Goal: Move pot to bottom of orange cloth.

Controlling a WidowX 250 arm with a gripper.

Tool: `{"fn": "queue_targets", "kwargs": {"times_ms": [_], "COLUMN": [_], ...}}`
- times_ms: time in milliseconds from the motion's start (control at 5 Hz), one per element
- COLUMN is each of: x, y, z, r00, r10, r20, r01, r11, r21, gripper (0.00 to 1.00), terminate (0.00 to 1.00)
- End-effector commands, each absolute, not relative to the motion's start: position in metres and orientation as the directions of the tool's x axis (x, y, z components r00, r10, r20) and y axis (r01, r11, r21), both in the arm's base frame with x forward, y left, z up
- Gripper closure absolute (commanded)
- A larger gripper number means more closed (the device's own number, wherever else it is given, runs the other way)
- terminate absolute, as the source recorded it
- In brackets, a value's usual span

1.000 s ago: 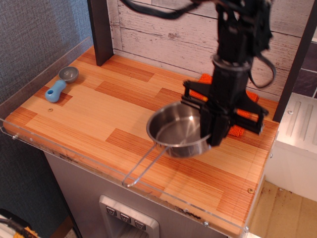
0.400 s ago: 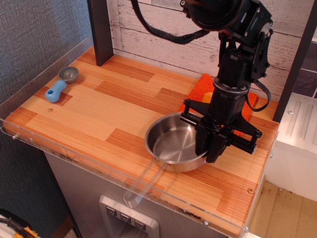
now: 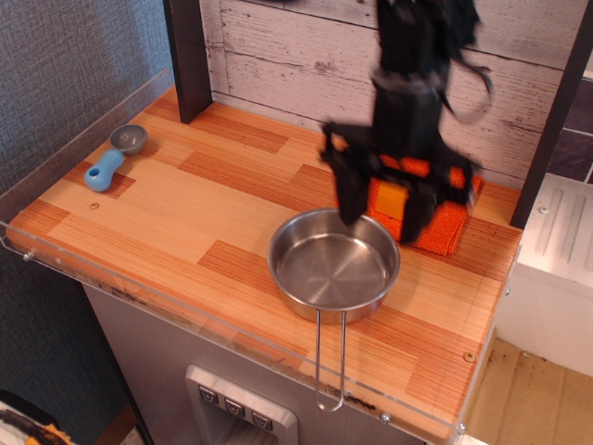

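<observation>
The pot, a shallow shiny steel pan, rests flat on the wooden table, and its long wire handle points straight at the front edge. The orange cloth lies just behind and right of it, mostly hidden by the arm. The pot's far rim sits at the cloth's near-left edge. My gripper hangs blurred above the pot's far rim and the cloth. It is open and empty, with one finger on the left and the other on the right. A yellow-orange block shows between the fingers, on the cloth.
A small grey scoop with a blue handle lies at the far left. A clear acrylic rim runs along the table's front and left edges. A dark post and a plank wall stand behind. A white cabinet stands to the right.
My gripper let go of the pot, opened, and rose back toward the wall. The pot now rests flat, and its handle has swung from front-left to straight forward.
</observation>
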State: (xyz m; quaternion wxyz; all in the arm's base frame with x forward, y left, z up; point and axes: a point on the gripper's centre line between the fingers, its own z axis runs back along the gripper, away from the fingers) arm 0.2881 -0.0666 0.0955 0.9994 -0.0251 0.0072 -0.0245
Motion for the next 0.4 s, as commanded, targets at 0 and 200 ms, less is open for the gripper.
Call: {"fn": "queue_targets", "kwargs": {"times_ms": [0, 200], "x": [0.291, 0.296], "y": [0.023, 0.071], "z": [0.153, 0.149], "r00": [0.989, 0.988], "r10": [0.130, 0.140], "r20": [0.073, 0.060], "r01": [-0.128, -0.139], "r11": [0.991, 0.990], "r21": [-0.037, -0.021], "gripper": [0.00, 0.00], "terminate": [0.00, 0.00]}}
